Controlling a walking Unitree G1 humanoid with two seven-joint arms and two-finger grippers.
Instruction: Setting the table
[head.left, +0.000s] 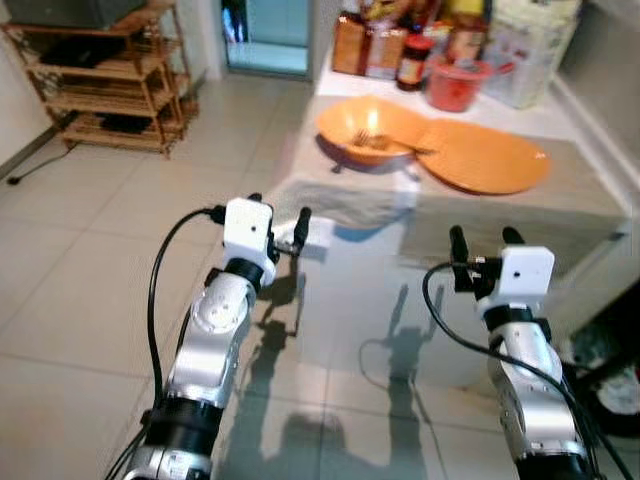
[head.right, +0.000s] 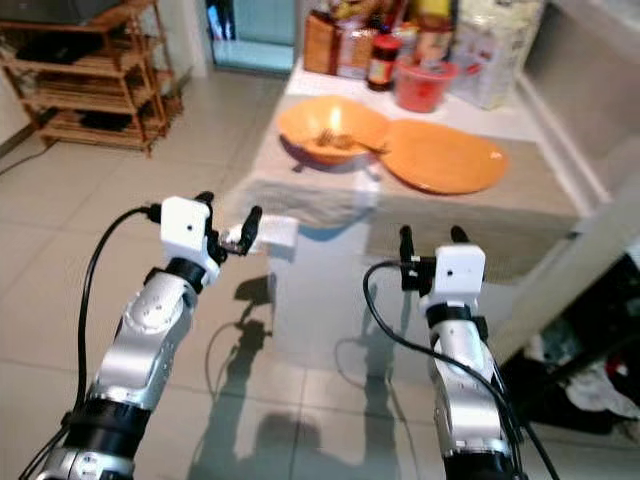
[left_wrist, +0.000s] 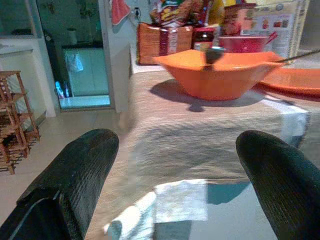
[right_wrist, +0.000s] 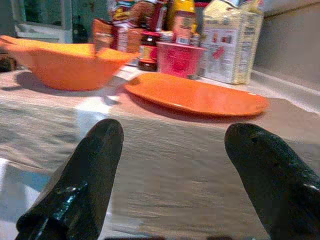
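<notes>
An orange bowl with a fork in it sits on the cloth-covered table. Beside it on the right lies a flat orange plate. Both arms are raised in front of the table's near edge. My left gripper is open, short of the table's left corner, with the bowl straight ahead. My right gripper is open too, empty, facing the plate.
A red cup, jars and food packets crowd the table's far end by the wall. A wooden shelf rack stands at the far left. Tiled floor spreads left of the table.
</notes>
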